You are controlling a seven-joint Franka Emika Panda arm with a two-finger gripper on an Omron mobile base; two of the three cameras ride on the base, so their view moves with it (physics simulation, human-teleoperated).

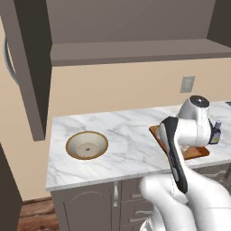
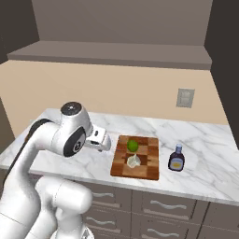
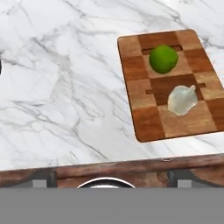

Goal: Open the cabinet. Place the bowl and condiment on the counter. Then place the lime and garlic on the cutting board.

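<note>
The cabinet [image 1: 135, 49] stands open, its door [image 1: 27, 67] swung out to the left and its shelf bare. On the marble counter [image 1: 126, 131] the bowl [image 1: 86, 145] sits upright near the left end. The checkered cutting board [image 2: 136, 156] carries the lime [image 2: 133, 145] and, in front of it, the garlic [image 2: 133, 160]. The condiment [image 2: 176, 158] stands upright just right of the board. My gripper [image 2: 101, 140] hovers over the counter left of the board, open and holding nothing. In the hand view the lime [image 3: 163, 58] and garlic [image 3: 182, 99] lie on the board [image 3: 140, 109].
A wall outlet [image 2: 185, 98] sits on the beige backsplash above the bottle. Lower cabinets and drawers [image 2: 158, 205] run under the counter. The counter ends at the left [image 1: 49, 153], with wooden floor [image 1: 36, 214] beyond it. My own arm hides part of the board in the left base view.
</note>
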